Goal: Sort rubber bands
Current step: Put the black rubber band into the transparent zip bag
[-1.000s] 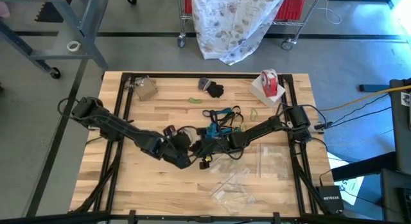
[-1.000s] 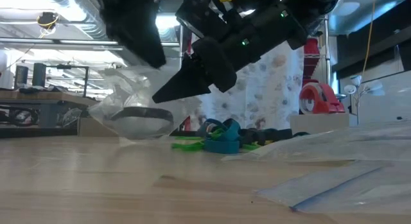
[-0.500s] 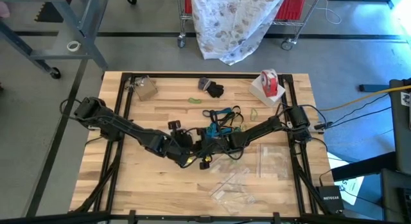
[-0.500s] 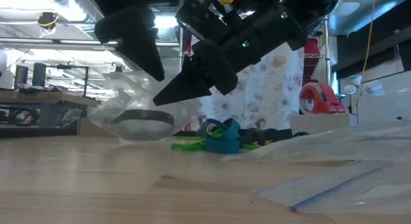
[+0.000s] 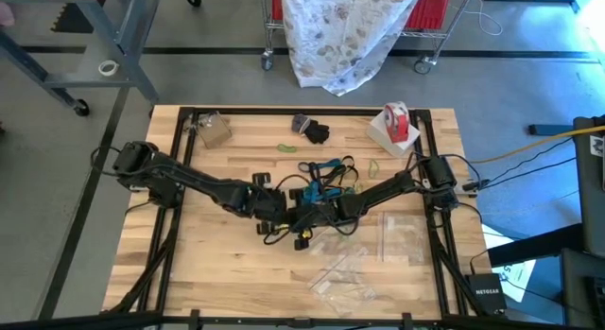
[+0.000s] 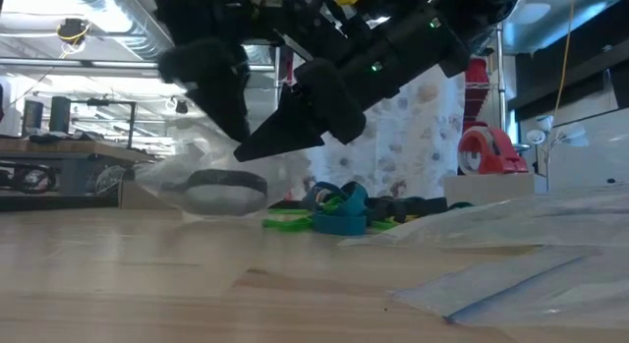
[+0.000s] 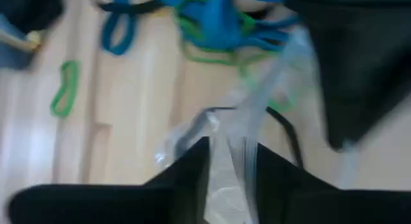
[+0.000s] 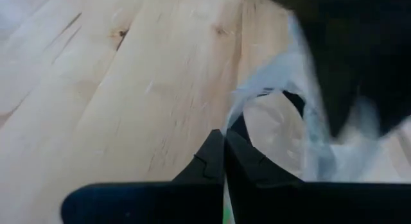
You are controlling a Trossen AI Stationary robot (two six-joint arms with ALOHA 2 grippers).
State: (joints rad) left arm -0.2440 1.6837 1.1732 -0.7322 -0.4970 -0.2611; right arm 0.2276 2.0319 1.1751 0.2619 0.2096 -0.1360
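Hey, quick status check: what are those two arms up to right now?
Both grippers at mid-table on a clear bag: right shut on its edge, left closing on it. Rubber bands piled just beyond. Nothing in the way.

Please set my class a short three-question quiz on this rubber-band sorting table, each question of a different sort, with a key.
1. True or false: the red-and-white tape roll stands apart from the tangled pile of teal, green and black rubber bands.
2. What do the right gripper jaws pinch? A: a green band. B: the clear plastic bag. C: the tape roll.
3. Short answer: over which part of the pale wooden table does the left gripper come close to the right gripper?

Key: 1 true. 2 B. 3 the middle, just beside the pile.
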